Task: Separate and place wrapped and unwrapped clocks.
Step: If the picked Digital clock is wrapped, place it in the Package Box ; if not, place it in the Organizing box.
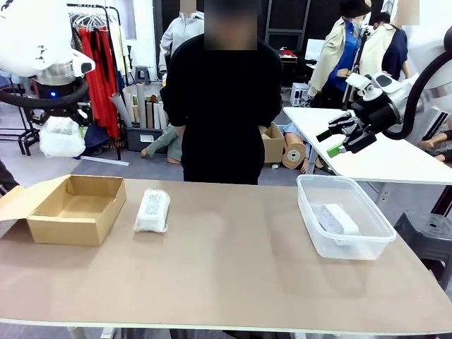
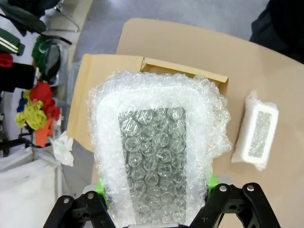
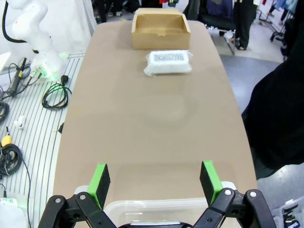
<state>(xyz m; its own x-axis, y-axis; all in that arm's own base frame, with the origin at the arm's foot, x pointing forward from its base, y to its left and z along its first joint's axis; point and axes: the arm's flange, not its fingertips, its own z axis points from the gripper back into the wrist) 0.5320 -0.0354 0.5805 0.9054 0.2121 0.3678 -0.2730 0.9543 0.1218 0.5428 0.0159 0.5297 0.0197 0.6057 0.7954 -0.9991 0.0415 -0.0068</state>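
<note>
Below the left end effector (image 2: 155, 186), the box (image 1: 78, 229) lies open on the worktop (image 1: 233, 268), partly hidden behind the held clock (image 2: 152, 142). That end effector is clenched on this wrapped clock, its green pads (image 2: 99, 185) pressing the bubble wrap from both sides, high over the box. Off to one side of it, just past the box, a second wrapped clock (image 1: 152, 210) lies flat on the worktop.

The right end effector (image 3: 154, 176) is released, fingers wide and holding nothing, and hovers above the rim of the tub (image 1: 351, 244). Under it in the tub lies a white block (image 1: 337, 219), which looks like the bare clock.

Judging by this, the step in hand is carrying a wrapped clock to the box. The next move calls for lowering it straight down until the bundle sits inside the box walls, then letting go. The wrap bulges wide, so it should be centred over the hollow, clear of the raised flap (image 1: 14, 201). After that, the second wrapped clock is left to move.
</note>
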